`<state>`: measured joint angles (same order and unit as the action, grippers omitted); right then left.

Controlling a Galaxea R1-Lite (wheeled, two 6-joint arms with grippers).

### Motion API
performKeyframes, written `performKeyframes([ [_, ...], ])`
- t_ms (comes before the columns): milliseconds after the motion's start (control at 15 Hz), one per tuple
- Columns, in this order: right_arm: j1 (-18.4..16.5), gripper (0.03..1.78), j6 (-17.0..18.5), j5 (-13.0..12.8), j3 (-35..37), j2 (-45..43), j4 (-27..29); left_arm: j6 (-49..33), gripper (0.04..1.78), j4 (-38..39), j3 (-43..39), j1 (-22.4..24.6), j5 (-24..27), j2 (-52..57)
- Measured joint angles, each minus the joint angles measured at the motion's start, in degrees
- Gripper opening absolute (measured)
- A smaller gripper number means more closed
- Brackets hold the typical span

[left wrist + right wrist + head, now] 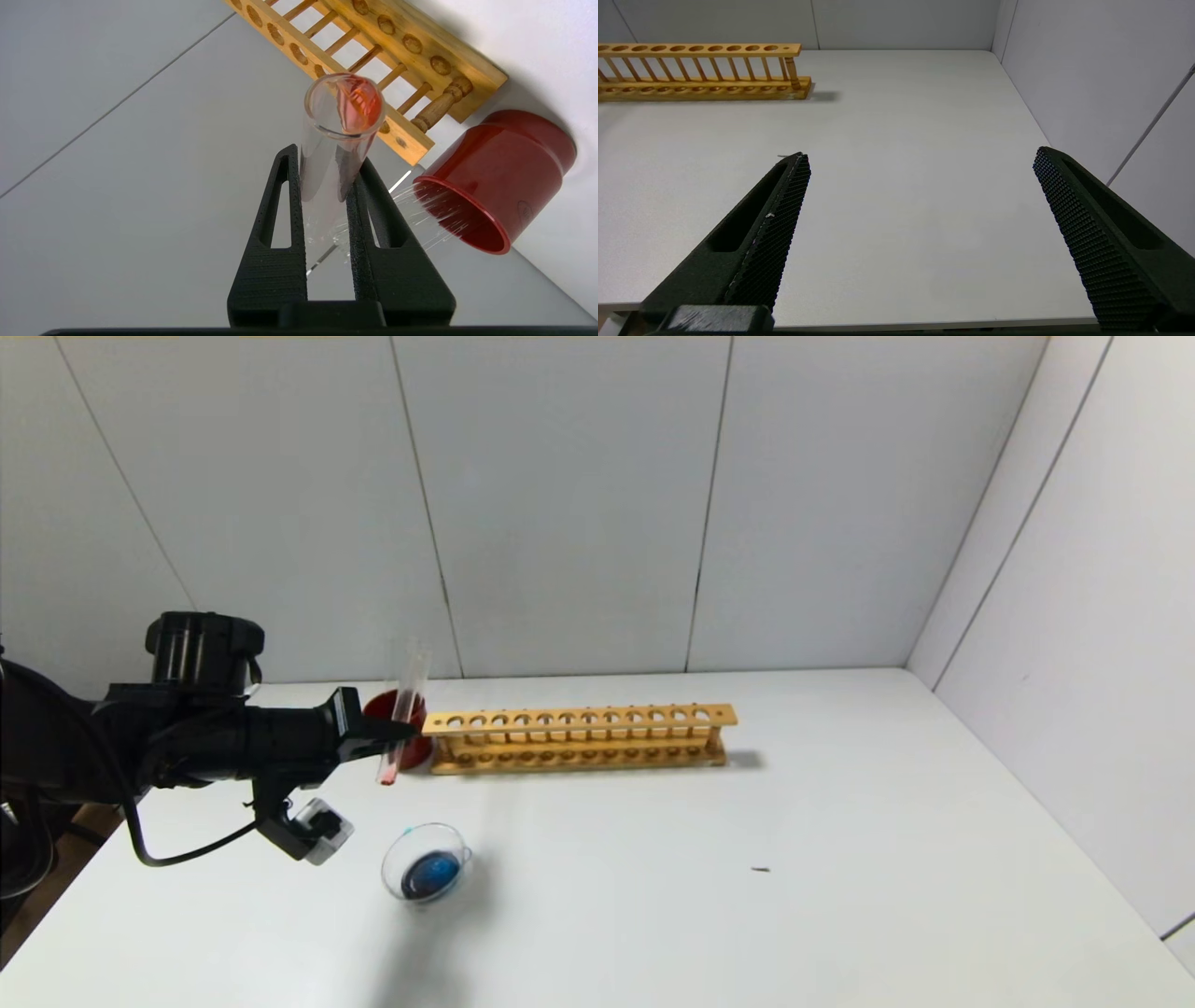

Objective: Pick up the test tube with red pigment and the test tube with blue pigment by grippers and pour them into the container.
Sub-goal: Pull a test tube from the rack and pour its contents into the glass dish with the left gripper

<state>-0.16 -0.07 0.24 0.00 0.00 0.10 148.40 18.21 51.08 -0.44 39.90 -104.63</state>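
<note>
Left claw (403, 729) gripped the test tube with red pigment (402, 714) near upright, lifted above the bench (747, 896).
The pour step appeared next: carry and tip it over the container (427, 864), sitting toward 5 o'clock from the claw and already holding blue liquid. Right claw (920, 233) hung open, parked over the bench's right side.

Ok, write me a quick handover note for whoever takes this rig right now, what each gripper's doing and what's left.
Left gripper: shut on the test tube with red pigment, held nearly upright above the table, beside the red cup and the wooden rack.
Right gripper: open, holding nothing, well above table height.
The container sits nearer the robot than the held tube, with blue liquid already in it.
The blue tube is not in view.
Left: tip the red tube into the container.
</note>
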Motion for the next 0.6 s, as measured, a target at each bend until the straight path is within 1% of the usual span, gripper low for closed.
performKeyframes([
  [600,0.0,1.75,0.0,0.0,0.0,0.0,0.0,4.3,0.31,0.0,-1.4,-0.1,0.8,1.4],
])
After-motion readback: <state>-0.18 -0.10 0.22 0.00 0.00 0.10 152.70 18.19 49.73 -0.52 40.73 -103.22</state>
